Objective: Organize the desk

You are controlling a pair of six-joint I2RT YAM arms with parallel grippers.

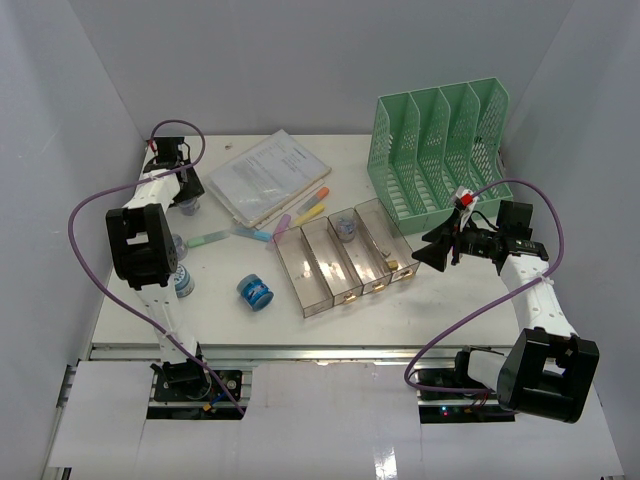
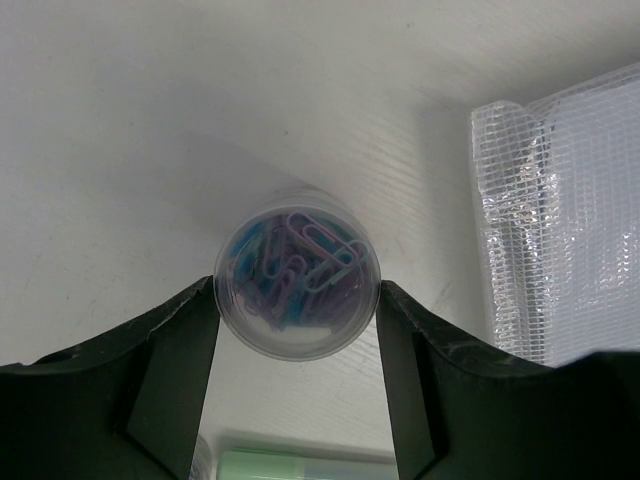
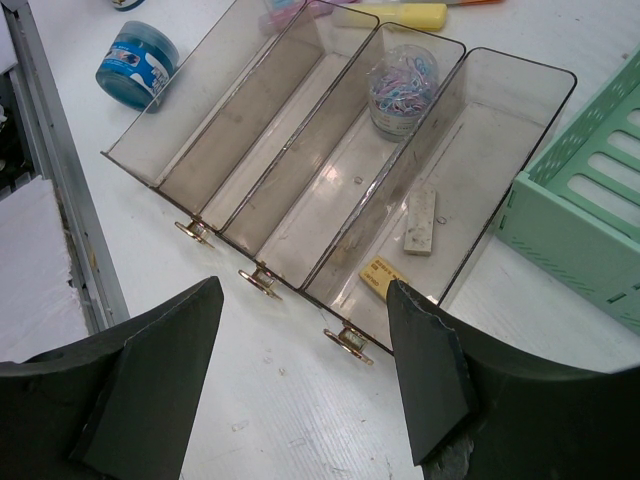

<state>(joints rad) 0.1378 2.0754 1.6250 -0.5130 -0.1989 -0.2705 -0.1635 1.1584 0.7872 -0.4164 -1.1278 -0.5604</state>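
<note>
Jar of paper clips (image 2: 297, 272) pinched by left gripper (image 2: 297, 292); keep grip centred, lift straight; right gripper (image 3: 305, 290) wide, empty

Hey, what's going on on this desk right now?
A two-armed robot is tidying the desk. The left arm's fingers are closed against both sides of a small clear tub of paper clips at the far left. The right arm's fingers hang open and empty next to the clear tray.

worktop (image 1: 420, 315): white | far: green rack (image 1: 440, 150), papers (image 1: 265, 175) | middle: clear tray (image 1: 325, 272), highlighters (image 1: 310, 205) | near-left: blue tub (image 1: 255, 291) | left: clip jar (image 2: 297, 285)
</note>
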